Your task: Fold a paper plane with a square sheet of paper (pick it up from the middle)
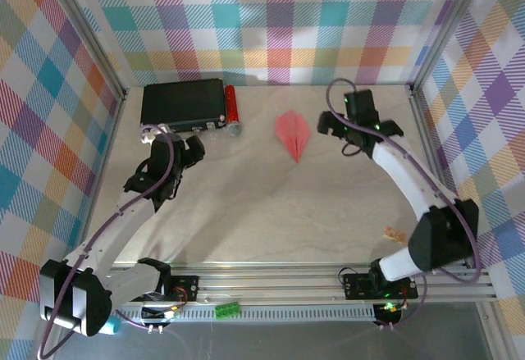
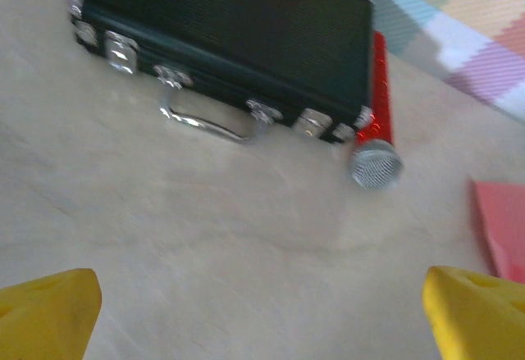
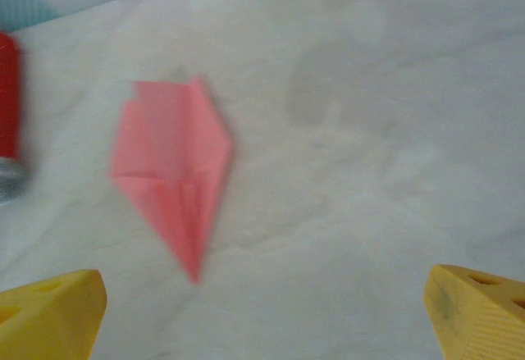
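The paper plane (image 3: 176,171) lay flat on the table (image 1: 246,212), ahead and to the left of the right end effector (image 3: 262,317). Being so thin, it could easily have slipped out of a pinch, been dragged across the surface, or had its centre crease crushed, and a touch near the narrow tip might have flicked it away. The red cylinder (image 2: 379,89) beside the black box (image 2: 238,32) lay ahead of the left end effector (image 2: 262,319), where a careless sweep could have sent it rolling. Both end effectors hung over the table, spread wide and gripping nothing. The right arm reached far forward, bent inward toward the plane, and the left stretched toward the box.
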You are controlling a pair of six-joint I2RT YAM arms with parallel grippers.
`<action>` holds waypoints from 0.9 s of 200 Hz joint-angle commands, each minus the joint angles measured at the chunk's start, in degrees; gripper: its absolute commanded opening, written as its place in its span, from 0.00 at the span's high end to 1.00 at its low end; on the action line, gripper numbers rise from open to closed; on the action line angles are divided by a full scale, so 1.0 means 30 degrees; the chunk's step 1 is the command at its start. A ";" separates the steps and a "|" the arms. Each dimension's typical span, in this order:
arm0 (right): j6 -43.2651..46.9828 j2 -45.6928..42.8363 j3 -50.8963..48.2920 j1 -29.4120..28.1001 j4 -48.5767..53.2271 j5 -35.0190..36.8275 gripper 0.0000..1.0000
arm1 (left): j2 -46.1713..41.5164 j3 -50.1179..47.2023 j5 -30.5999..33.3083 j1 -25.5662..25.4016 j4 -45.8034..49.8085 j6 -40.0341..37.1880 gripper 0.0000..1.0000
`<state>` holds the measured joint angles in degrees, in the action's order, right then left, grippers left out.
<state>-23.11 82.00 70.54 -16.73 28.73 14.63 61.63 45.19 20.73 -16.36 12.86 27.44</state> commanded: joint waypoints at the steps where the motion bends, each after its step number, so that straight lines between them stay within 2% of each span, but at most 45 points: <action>1: 0.0039 -0.2025 -0.3426 0.1026 -0.3032 0.2689 0.01 | -0.0354 -0.2271 0.2435 0.0423 -0.3799 -0.2305 0.00; 31: 0.0661 -0.4519 -0.8088 0.2846 -0.5790 0.2789 0.01 | -0.0070 -0.4922 0.4022 0.0769 -0.7955 -0.4460 0.00; 55: 0.2331 -0.5701 -1.1757 0.3279 -1.0363 0.3814 0.01 | 0.0964 -0.6124 0.3613 0.1611 -1.0345 -0.5925 0.00; 84: 0.4137 -0.4398 -1.3641 0.3740 -1.3736 0.3696 0.01 | 0.2729 -0.6830 0.1252 0.2397 -1.3017 -0.7860 0.00; 107: 0.5376 -0.3368 -1.4679 0.3913 -1.6714 0.2649 0.01 | 0.4058 -0.6909 -0.0244 0.3181 -1.4202 -0.8445 0.00; 135: 0.6177 -0.2379 -1.5789 0.4482 -2.0634 0.0621 0.01 | 0.5306 -0.7713 -0.3622 0.4632 -1.7176 -0.8339 0.00; 156: 0.6077 -0.1766 -1.5929 0.5251 -2.1457 -0.0761 0.01 | 0.6333 -0.7777 -0.6188 0.5450 -1.8733 -0.8342 0.00; 180: 0.6201 -0.1001 -1.6286 0.5708 -2.3755 -0.2623 0.01 | 0.7763 -0.7368 -0.7601 0.5773 -1.9594 -0.8506 0.00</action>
<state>-6.09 77.19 22.46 -0.84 -31.22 14.11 81.82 22.35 6.74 -0.23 -38.50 3.29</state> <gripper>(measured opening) 0.990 0.999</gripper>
